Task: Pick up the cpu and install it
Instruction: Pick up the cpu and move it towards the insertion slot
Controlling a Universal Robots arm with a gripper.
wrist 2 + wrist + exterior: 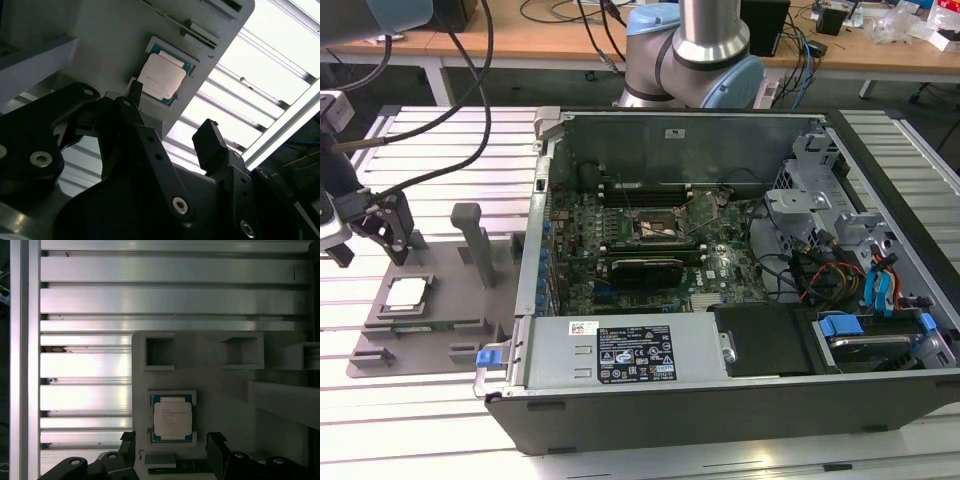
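The cpu [405, 293] is a small square chip with a silver metal top. It lies flat in a pocket of the grey plastic tray fixture [450, 300] at the exterior view's left. In both wrist views the cpu [162, 77] [172, 417] rests in that pocket. My gripper [382, 228] hangs a little above the tray, just behind the cpu, clear of it. In both wrist views the gripper [172, 112] [171, 440] is open, its black fingers [216, 442] spread wide with nothing between them. The motherboard socket [658, 228] sits inside the open computer case.
The open computer case [720, 260] holds the motherboard, cables and drive bays. Its metal side wall [535, 240] stands between tray and socket. Upright posts [475, 235] rise from the tray. The table is ribbed aluminium [150, 300]. The arm's base [695, 60] stands behind the case.
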